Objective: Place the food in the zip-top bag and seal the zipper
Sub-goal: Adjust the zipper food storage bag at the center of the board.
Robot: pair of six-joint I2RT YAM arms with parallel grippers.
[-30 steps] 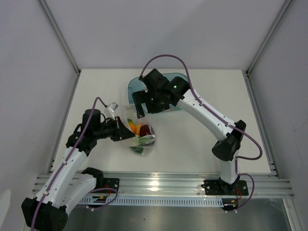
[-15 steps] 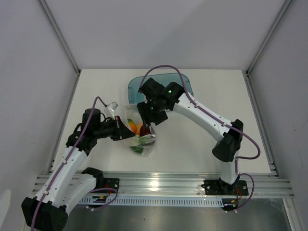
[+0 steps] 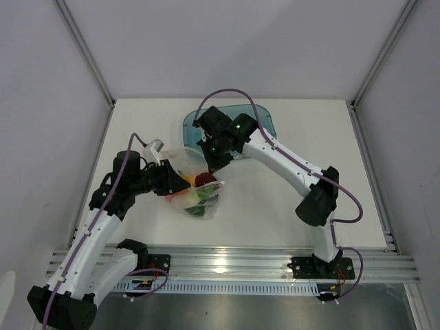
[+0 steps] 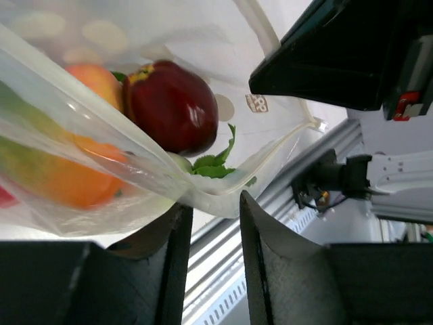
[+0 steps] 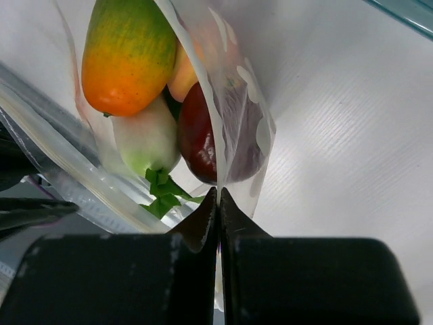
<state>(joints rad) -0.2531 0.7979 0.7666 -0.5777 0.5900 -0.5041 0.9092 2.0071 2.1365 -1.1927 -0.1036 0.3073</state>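
On the zip-top bag [image 5: 233, 101], right fingers [image 5: 201, 227] pinch (left fingers [image 4: 172, 271] apart).

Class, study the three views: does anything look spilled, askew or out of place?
Nothing stands out. The food sits inside the zip-top bag, none loose on the table, and the right gripper pinches the bag's edge.

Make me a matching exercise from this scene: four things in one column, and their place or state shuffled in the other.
Column one
1. left gripper
2. right gripper
3. dark red fruit
4. teal tub

Column two
A. farthest back, outside the bag
B. open, fingers apart
C. inside the zip-top bag
D. pinched shut on the bag's plastic

Pairs: 1-B, 2-D, 3-C, 4-A
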